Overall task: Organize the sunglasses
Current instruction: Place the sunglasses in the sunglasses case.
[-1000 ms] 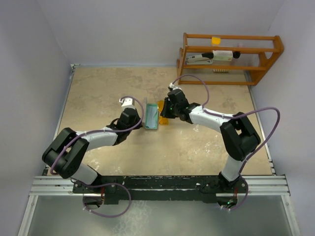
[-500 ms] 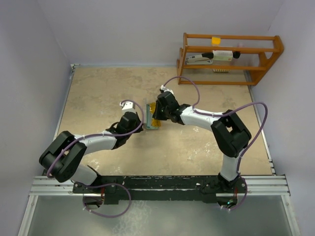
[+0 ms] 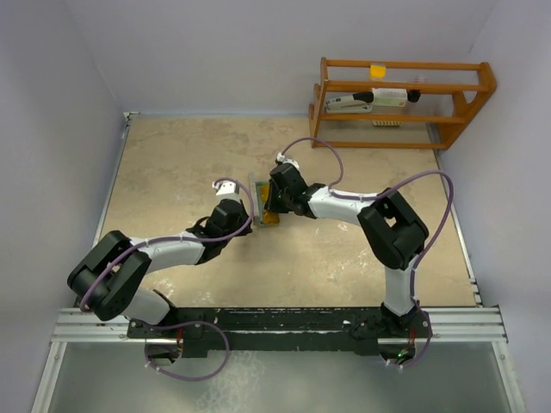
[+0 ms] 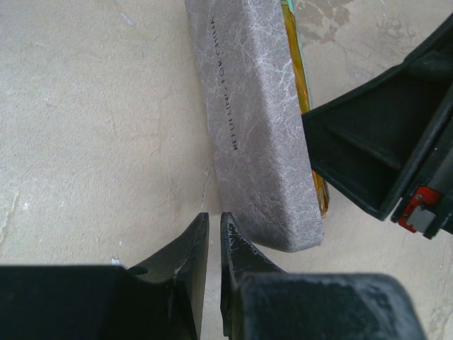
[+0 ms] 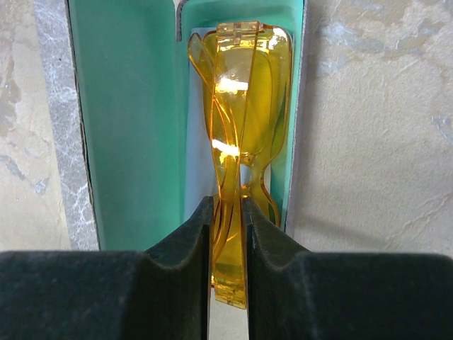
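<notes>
At mid-table, pinching the folded sunglasses between narrow fingers of the right gripper, lengthwise inside the open case, over its green lining. Just beside the case's grey outer wall, hovering with the left gripper, fingers all but closed, empty.

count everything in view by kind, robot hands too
sunglasses: 1
grey case: 1
wooden rack: 1 (what sits on it is too small to tell)
robot hands: 2, left hand and right hand
total: 5
</notes>
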### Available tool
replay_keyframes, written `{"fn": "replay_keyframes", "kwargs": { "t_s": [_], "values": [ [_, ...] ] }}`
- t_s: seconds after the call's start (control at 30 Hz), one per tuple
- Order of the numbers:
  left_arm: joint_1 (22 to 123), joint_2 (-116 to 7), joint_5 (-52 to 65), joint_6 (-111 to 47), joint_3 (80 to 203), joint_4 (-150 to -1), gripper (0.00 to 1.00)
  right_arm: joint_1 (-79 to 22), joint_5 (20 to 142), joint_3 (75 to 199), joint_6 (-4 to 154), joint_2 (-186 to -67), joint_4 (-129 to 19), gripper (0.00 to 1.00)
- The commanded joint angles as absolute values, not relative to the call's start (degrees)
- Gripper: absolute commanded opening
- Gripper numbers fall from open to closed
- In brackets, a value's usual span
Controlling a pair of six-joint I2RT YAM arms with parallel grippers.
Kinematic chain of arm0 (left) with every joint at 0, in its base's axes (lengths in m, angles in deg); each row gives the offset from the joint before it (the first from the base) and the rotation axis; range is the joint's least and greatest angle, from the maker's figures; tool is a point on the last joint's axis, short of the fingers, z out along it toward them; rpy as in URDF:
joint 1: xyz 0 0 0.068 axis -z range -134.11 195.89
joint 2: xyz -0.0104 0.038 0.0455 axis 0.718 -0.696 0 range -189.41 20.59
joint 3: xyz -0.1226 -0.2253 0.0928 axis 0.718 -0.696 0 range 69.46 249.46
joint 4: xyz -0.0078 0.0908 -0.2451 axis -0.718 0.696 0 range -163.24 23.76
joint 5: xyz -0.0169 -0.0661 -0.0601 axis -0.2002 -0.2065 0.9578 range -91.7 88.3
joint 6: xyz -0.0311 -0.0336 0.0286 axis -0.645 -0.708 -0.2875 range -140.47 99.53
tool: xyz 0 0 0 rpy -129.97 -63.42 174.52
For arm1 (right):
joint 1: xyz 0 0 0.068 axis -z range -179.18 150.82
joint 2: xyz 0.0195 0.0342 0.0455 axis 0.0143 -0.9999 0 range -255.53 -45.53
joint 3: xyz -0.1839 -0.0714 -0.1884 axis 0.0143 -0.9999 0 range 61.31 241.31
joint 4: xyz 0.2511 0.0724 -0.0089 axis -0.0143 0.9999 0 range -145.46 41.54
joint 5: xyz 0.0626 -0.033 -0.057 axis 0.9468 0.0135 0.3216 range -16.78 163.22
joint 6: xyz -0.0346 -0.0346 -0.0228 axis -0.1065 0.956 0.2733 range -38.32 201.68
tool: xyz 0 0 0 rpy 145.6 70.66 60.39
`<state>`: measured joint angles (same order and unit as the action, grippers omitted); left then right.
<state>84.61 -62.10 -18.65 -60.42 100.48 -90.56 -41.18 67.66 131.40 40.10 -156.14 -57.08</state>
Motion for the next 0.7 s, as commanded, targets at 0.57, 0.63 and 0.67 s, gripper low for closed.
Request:
{"fn": "replay_keyframes", "kwargs": {
  "t_s": [0.57, 0.63, 0.67],
  "values": [
    [84.82, -60.26, -20.00, -60.97, 100.80, -92.58, 0.09, -41.53, 66.38, 135.50, 42.04, -159.31, -56.48, 0.00],
    [84.83, -60.35, -19.98, -60.96, 100.83, -92.64, 0.08, -41.54, 66.24, 135.16, 42.02, -159.43, -56.42, 0.00],
    [84.81, -60.42, -19.94, -60.99, 100.83, -92.66, 0.08, -41.53, 66.25, 134.95, 42.04, -159.44, -56.55, 0.00]
  ]
}}
